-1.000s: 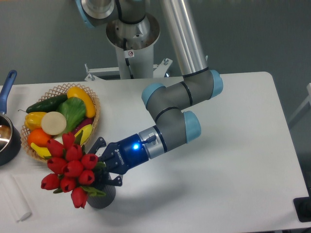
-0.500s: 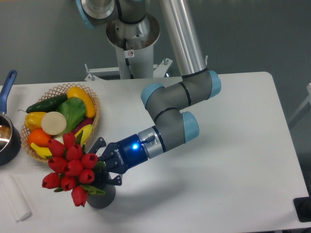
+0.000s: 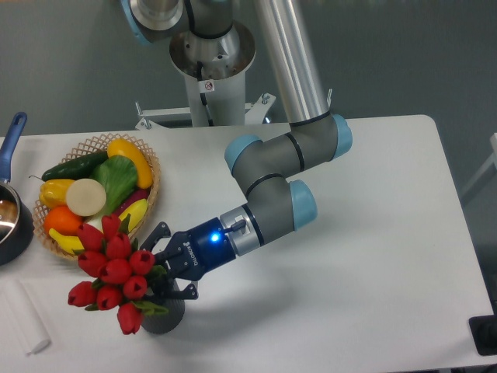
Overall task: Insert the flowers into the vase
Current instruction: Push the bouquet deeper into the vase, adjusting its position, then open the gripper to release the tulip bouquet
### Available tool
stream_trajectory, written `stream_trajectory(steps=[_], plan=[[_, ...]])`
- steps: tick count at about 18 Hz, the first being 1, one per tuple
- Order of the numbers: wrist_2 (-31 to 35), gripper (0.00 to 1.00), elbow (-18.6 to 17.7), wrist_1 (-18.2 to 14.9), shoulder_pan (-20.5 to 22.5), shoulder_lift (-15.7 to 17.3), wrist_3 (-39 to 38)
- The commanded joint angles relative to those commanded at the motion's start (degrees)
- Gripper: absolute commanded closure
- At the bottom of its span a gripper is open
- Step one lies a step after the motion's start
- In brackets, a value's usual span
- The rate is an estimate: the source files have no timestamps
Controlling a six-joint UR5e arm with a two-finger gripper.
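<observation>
grey arm (image 3: 279, 167) low, pincer (image 3: 165, 264) at flowers (image 3: 112, 270)

The arm (image 3: 287, 167) is showing silver tubes, grey joints and pale blue caps; a blue light is glowing behind its black gripper (image 3: 161, 264).

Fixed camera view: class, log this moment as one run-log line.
phase: inserting | gripper: shut on flowers | flowers: over vase mouth, stems hidden | vase: upright on table, beside wicker basket

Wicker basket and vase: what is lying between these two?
In the camera view, the flowers fill that stretch, from the wicker basket rim down over the vase.
</observation>
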Motion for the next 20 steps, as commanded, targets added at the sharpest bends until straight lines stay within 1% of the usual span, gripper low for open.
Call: stream_trajectory(steps=[1,3,4,6,7,8,11,14,16,17,20], plan=[[0.0,0.38,0.1,0.0,0.0,0.1,0.2],[0.0,0.21,0.1,0.1,0.1,0.2,1.6],[0.0,0.16,0.1,0.1,0.1,0.3,2.5],[0.0,0.13,-0.1,0.1,0.1,0.4,2.7],[0.1,0.09,-0.1,0.1,0.1,0.5,2.8],[0.1,0.0,-0.5,0.1,0.1,0.5,3.4],[0.8,0.0,-1.1,0.1,0.2,1.1,5.4],[6.5,0.0,-0.8,0.1,0.3,3.2,5.9],[8.2,0.0,-0.4,0.3,1.0,3.8,6.6],[9.7,0.0,-0.6,0.4,1.0,4.8,6.9],[17.6,0.0,-1.1,0.4,1.0,7.7,7.1]])
